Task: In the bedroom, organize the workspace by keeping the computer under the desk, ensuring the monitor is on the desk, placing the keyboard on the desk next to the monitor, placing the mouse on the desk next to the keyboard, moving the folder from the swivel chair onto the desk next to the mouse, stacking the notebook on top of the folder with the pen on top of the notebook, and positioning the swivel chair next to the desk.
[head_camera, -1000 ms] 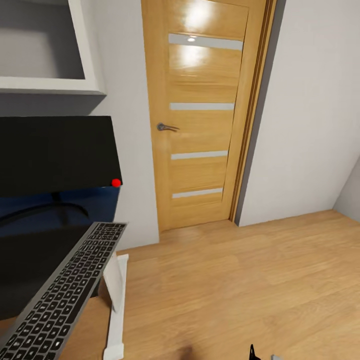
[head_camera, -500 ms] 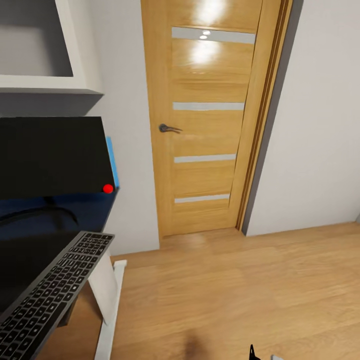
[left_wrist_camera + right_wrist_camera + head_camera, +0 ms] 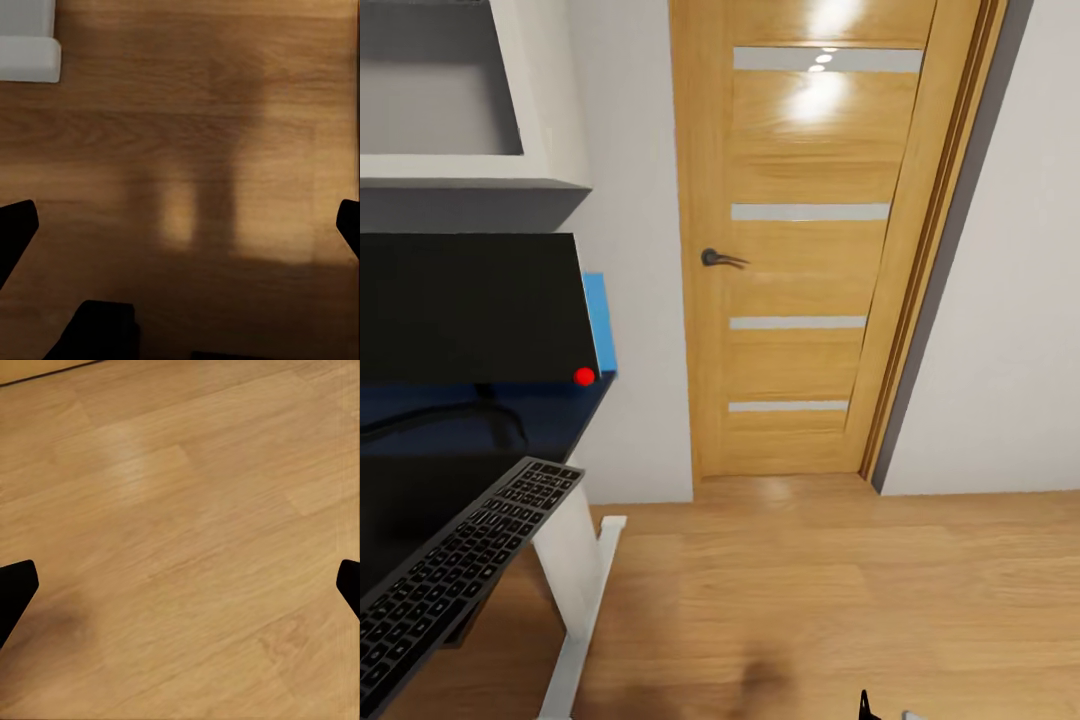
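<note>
The monitor (image 3: 470, 305) stands on the glossy black desk (image 3: 550, 425) at the left of the head view, its black screen facing me with a red dot at its lower right corner. In front of it the grey keyboard (image 3: 455, 575) lies slanted on the desk, its far end by the desk's right edge. My left gripper (image 3: 180, 225) hangs open over the wooden floor near the desk's white foot (image 3: 28, 52). My right gripper (image 3: 180, 585) is open too, above bare floor, with nothing between its fingers.
A wooden door (image 3: 810, 240) with a dark handle is straight ahead in the grey wall. The desk's white leg (image 3: 575, 580) stands on the wooden floor (image 3: 840, 600). A blue wall panel (image 3: 598, 320) shows behind the monitor, a white shelf (image 3: 470, 180) above it.
The whole picture has shifted: the camera has moved, so the door now sits further right and the desk edge lower left. The monitor and keyboard keep their places on the desk.
</note>
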